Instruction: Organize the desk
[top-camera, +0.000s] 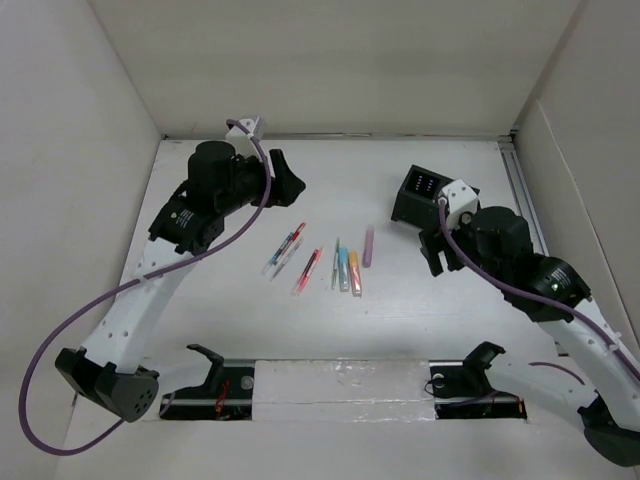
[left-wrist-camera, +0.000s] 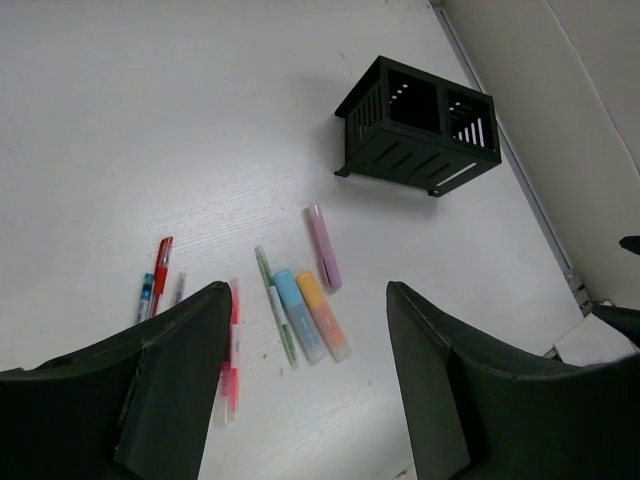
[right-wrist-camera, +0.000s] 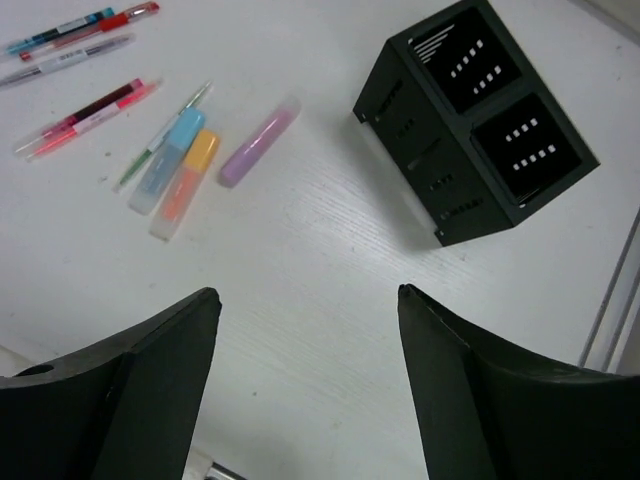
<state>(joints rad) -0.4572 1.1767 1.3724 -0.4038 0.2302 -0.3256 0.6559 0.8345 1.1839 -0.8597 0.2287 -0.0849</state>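
The black box (top-camera: 415, 192) is standing at the upper right of the top view, its two cells showing only slotted walls. Pens and highlighters (top-camera: 345, 268) are lying loose mid-frame on the desk (top-camera: 450, 315), which is filling the view between white panel walls (top-camera: 330, 60). The left gripper (left-wrist-camera: 305, 292) and right gripper (right-wrist-camera: 305, 295) are hanging spread wide, holding nothing. The right arm (top-camera: 500, 245) is covering the box's near corner.

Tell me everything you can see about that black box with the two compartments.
The black box is a small two-compartment holder, open on top, with slotted walls and short feet; it looks like matte plastic. It stands upright on the white desk, far right near the wall, turned askew to the desk's edges. Nothing shows inside either compartment. Only the desk touches it; the pens lie apart from it.
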